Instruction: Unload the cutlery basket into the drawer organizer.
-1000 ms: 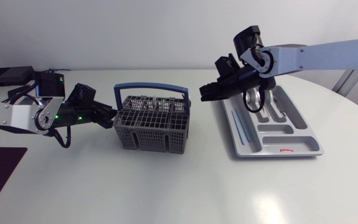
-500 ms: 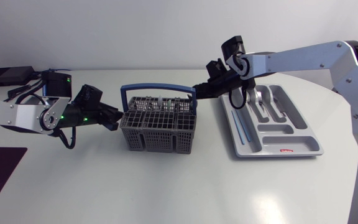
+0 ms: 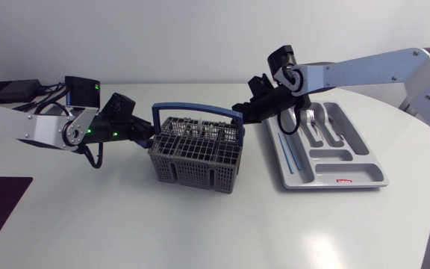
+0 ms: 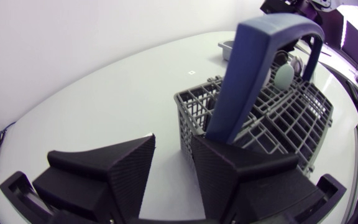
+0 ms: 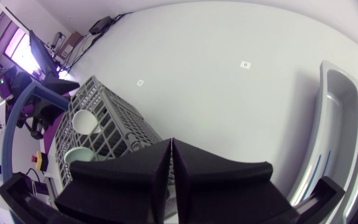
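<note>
Cutlery basket [image 3: 195,155] sits mid-bench [image 3: 200,224], just left of the drawer organizer [image 3: 334,161]; it has slid and yawed toward the organizer. Left gripper [image 3: 145,136] has followed to its handle end, fingers parted, holding nothing. Right gripper [image 3: 239,110] has moved off the organizer to the basket's far rim, fingers pressed together, empty. Spoons [image 5: 82,121] are still inside, so the next pick looks close.

Dark grey grid-patterned basket [image 3: 196,161], blue handle [image 3: 200,109], pale grey organizer [image 3: 360,170].
</note>
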